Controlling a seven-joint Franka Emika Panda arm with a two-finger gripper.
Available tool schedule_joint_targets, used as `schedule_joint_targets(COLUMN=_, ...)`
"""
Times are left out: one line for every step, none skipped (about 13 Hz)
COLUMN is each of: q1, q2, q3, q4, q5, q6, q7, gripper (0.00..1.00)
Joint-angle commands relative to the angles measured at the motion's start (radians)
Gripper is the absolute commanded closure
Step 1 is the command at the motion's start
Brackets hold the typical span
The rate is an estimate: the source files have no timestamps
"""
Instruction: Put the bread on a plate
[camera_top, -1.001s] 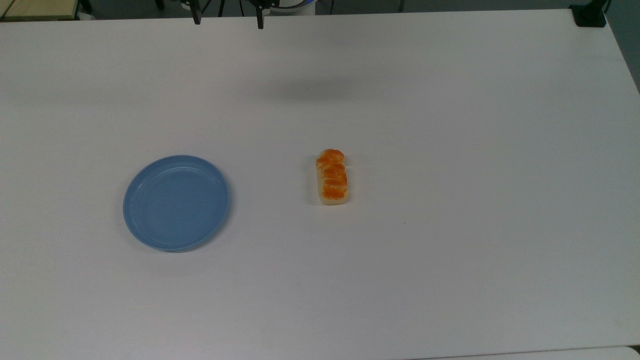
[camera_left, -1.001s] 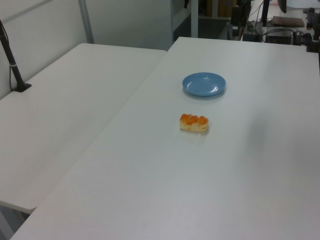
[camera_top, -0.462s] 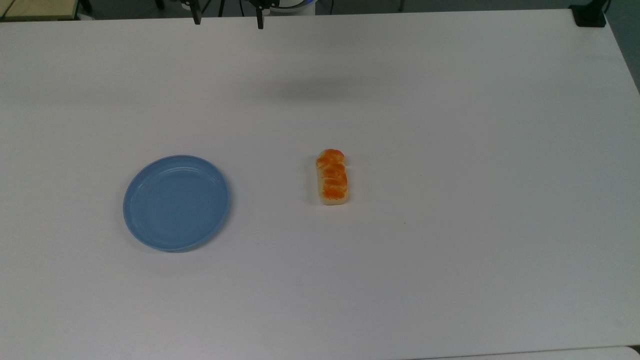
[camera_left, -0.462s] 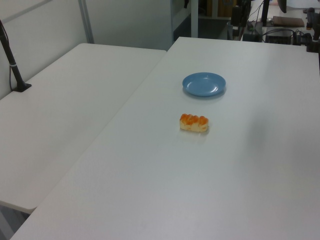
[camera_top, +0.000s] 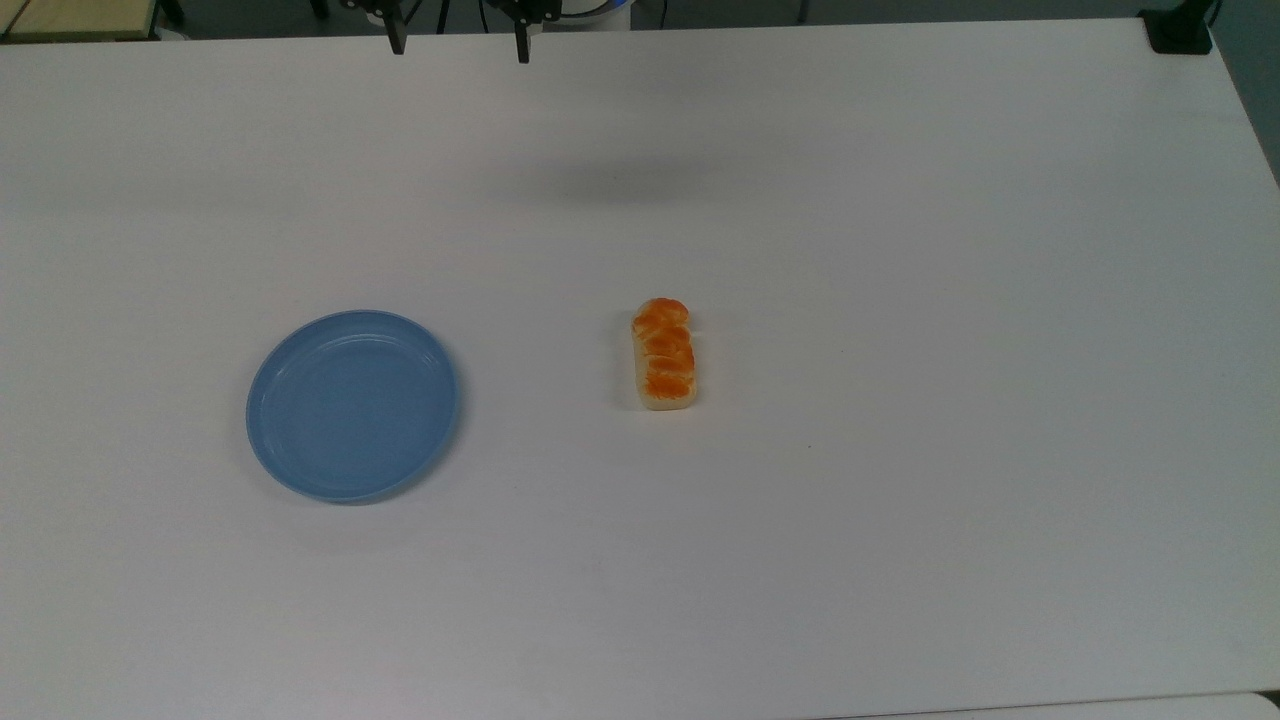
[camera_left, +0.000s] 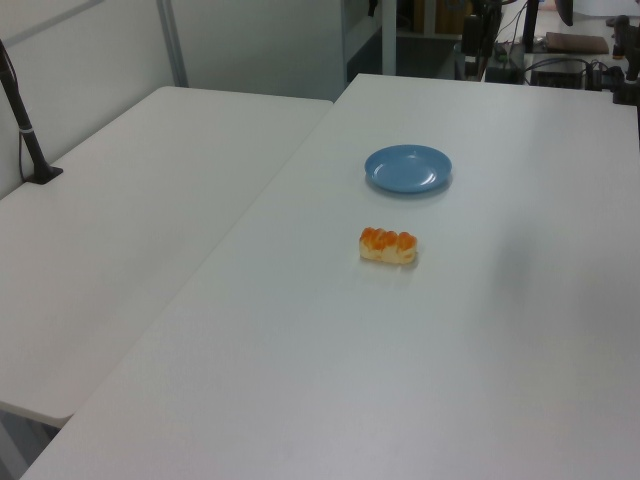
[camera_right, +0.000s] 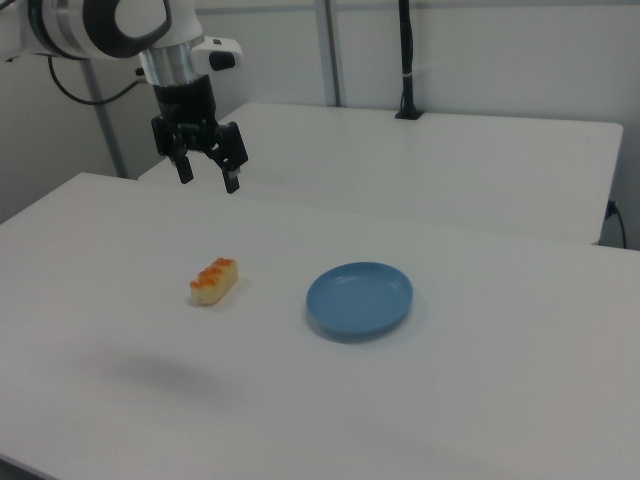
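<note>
Pre-grasp: nothing is held yet.
The black two-finger end effector (camera_right: 208, 176) is spread wide, held high; the glossy orange-brown oblong bread (camera_top: 664, 354) is left on the white counter (camera_top: 900, 300), apart from the round light-blue plate (camera_top: 353, 404).

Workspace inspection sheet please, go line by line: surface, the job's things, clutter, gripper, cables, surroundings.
Surface: white table, bare apart from the two items.
Job's things: bread lies on the table, apart from the plate, which holds nothing.
Clutter: nothing seen.
Gripper: gripper open, raised above the table, holding nothing.
Cables: a cable hangs behind the arm; a cabled black post stands on the second table.
Surroundings: second white table alongside; desk gear beyond.
</note>
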Motion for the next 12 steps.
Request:
schedule_joint_targets(q1=0.006, q2=0.019, q3=0.006, q4=-0.011, q5=0.016, q6=0.007, q7=-0.012, gripper=0.0)
schedule_joint_targets(q1=0.006, q2=0.024, q3=0.008, q4=-0.01, q5=0.018, q6=0.011, q7=-0.012, gripper=0.0)
schedule_joint_targets(q1=0.009, q2=0.027, q3=0.008, q4=-0.015, q5=0.018, q6=0.035, q7=-0.01, gripper=0.0)
schedule_joint_targets(q1=0.016, q2=0.047, q3=0.008, q4=-0.015, q5=0.019, q6=0.048, q7=-0.01, gripper=0.0)
schedule_joint_targets(q1=0.024, q2=0.059, q3=0.008, q4=-0.013, q5=0.027, q6=0.051, q7=-0.01, gripper=0.0)
schedule_joint_targets(q1=0.026, q2=0.074, q3=0.008, q4=-0.012, q5=0.033, q6=0.051, q7=-0.01, gripper=0.0)
schedule_joint_targets(q1=0.032, q2=0.088, q3=0.008, q4=-0.015, q5=0.035, q6=0.072, q7=-0.009, gripper=0.0)
schedule_joint_targets(q1=0.041, q2=0.102, q3=0.008, q4=-0.021, q5=0.035, q6=0.098, q7=-0.006, gripper=0.0)
schedule_joint_targets(q1=0.056, q2=0.111, q3=0.009, q4=-0.025, q5=0.035, q6=0.112, q7=-0.004, gripper=0.0)
schedule_joint_targets(q1=0.065, q2=0.122, q3=0.008, q4=-0.037, q5=0.035, q6=0.128, q7=-0.004, gripper=0.0)
schedule_joint_targets(q1=0.068, q2=0.131, q3=0.009, q4=-0.039, q5=0.035, q6=0.138, q7=-0.004, gripper=0.0)
schedule_joint_targets(q1=0.084, q2=0.151, q3=0.009, q4=-0.041, q5=0.035, q6=0.143, q7=-0.004, gripper=0.0)
